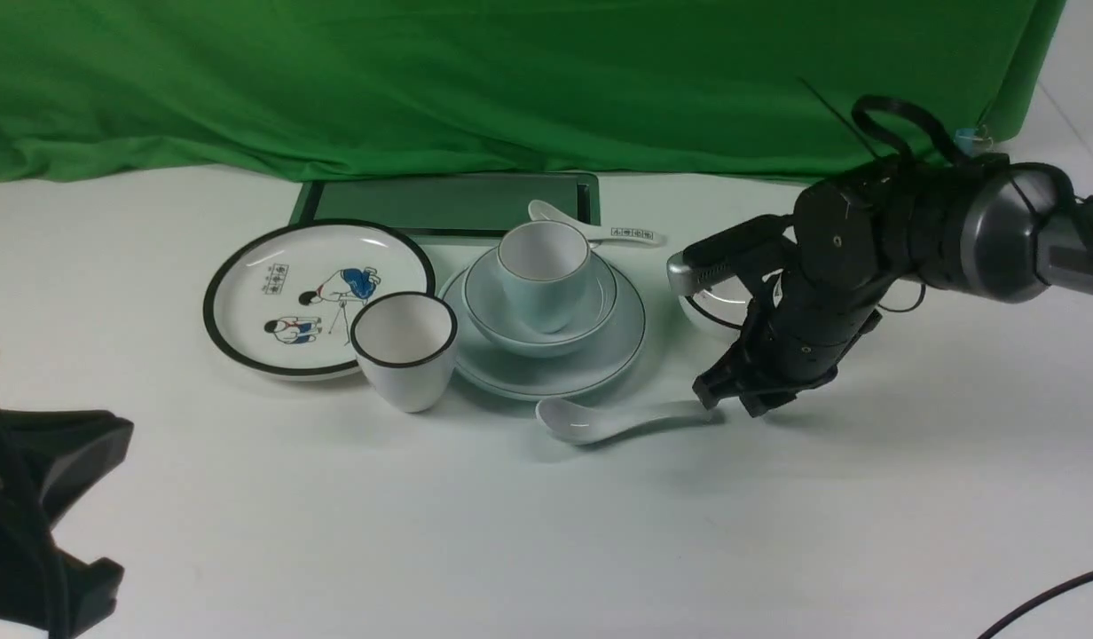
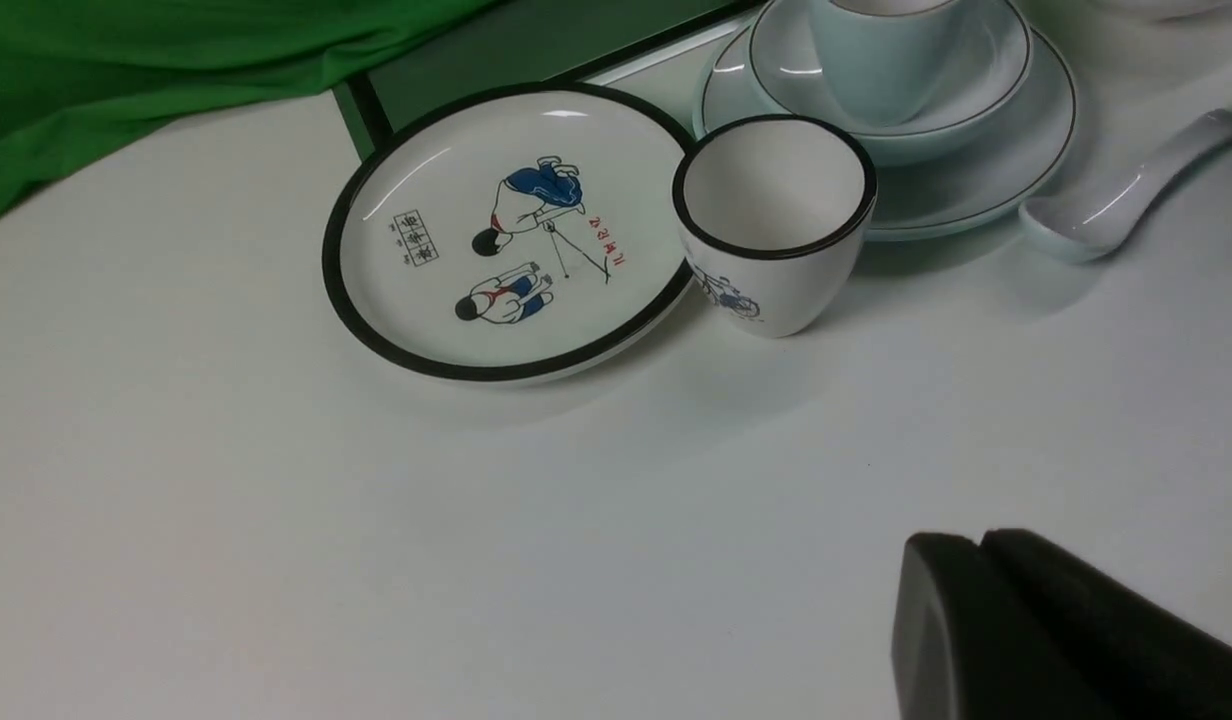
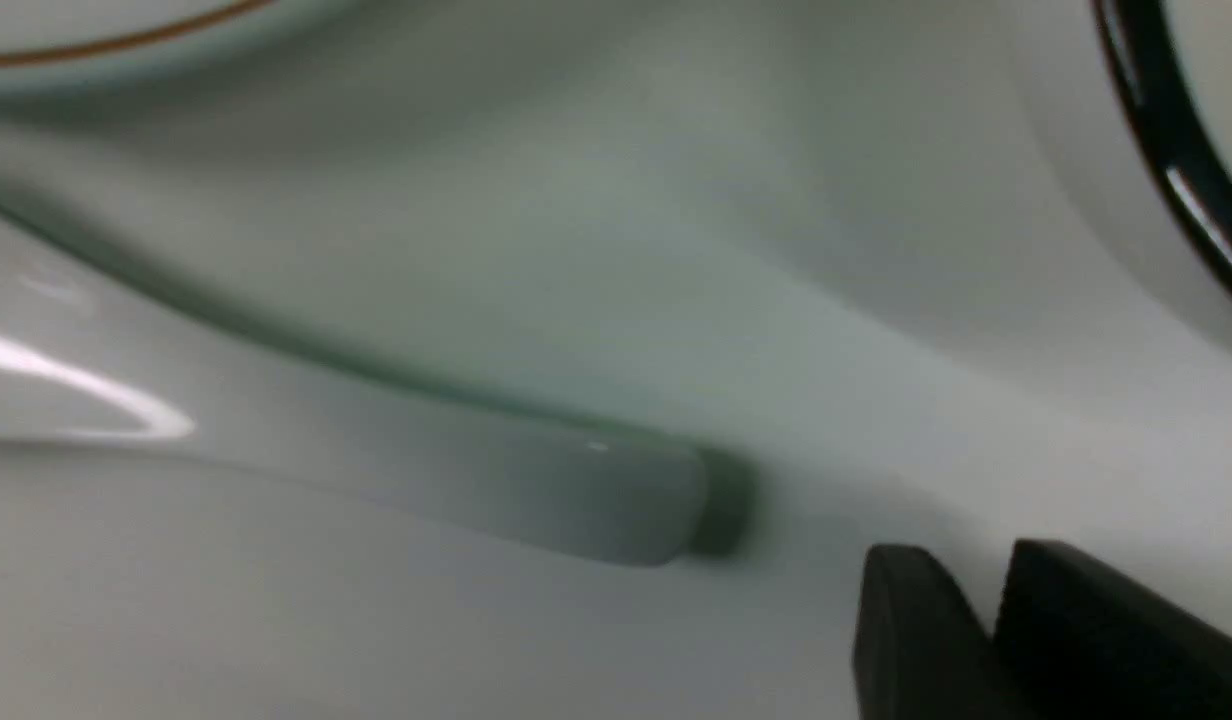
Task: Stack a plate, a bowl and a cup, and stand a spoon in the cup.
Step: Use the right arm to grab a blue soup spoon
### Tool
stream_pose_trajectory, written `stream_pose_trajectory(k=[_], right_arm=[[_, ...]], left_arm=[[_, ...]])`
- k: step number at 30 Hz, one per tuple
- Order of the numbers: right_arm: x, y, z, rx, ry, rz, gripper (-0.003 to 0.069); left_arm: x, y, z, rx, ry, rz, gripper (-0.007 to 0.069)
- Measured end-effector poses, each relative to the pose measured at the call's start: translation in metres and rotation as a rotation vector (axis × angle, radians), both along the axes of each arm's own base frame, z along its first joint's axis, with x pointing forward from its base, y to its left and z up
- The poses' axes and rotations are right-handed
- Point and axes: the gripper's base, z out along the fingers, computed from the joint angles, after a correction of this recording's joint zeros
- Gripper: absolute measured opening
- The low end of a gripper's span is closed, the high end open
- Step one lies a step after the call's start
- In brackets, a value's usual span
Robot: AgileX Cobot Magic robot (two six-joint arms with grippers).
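Observation:
The plate (image 1: 600, 355) holds the bowl (image 1: 591, 311), and the cup (image 1: 542, 275) stands upright in the bowl. The plain white spoon (image 1: 591, 422) lies flat on the table in front of the plate, its handle pointing right. My right gripper (image 1: 733, 399) is low over the table at the handle's end. In the right wrist view its fingertips (image 3: 961, 560) show a narrow gap with nothing between them, and the spoon's handle (image 3: 476, 470) ends just short of them. My left gripper (image 2: 976, 540) is shut and empty over bare table, its arm (image 1: 41, 515) at the near left.
A black-rimmed picture plate (image 1: 307, 297) and a black-rimmed white cup (image 1: 404, 351) stand left of the stack. A marked spoon (image 1: 600, 231) lies behind it by a dark green tray (image 1: 449, 204). A small black-rimmed bowl (image 1: 715, 306) sits behind my right gripper. Green cloth hangs at the back.

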Motion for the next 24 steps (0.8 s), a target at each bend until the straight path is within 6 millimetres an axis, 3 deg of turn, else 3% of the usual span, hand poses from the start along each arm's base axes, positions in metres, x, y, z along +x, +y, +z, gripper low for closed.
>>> stream_pose_trajectory(k=[2, 7, 10, 20, 24], right_arm=[[-0.002, 0.009, 0.006, 0.043, 0.016, 0.023, 0.0156], [-0.014, 0.056, 0.02, 0.159, -0.043, 0.211, 0.0041], [-0.018, 0.077, 0.021, 0.199, -0.112, 0.264, 0.0014], [-0.017, 0.088, -0.01, 0.173, -0.078, 0.296, 0.0013], [-0.029, 0.093, -0.011, 0.117, -0.026, 0.447, 0.0013]], left_arm=[[0.0, 0.0, 0.0, -0.001, -0.004, -0.001, -0.0036], [0.001, -0.001, 0.003, -0.012, -0.035, -0.004, -0.0036], [0.002, -0.001, 0.003, -0.013, -0.04, -0.004, -0.0036], [0.002, -0.001, 0.003, -0.013, -0.04, -0.004, -0.0033], [0.002, -0.001, 0.003, -0.013, -0.04, -0.004, -0.0031]])
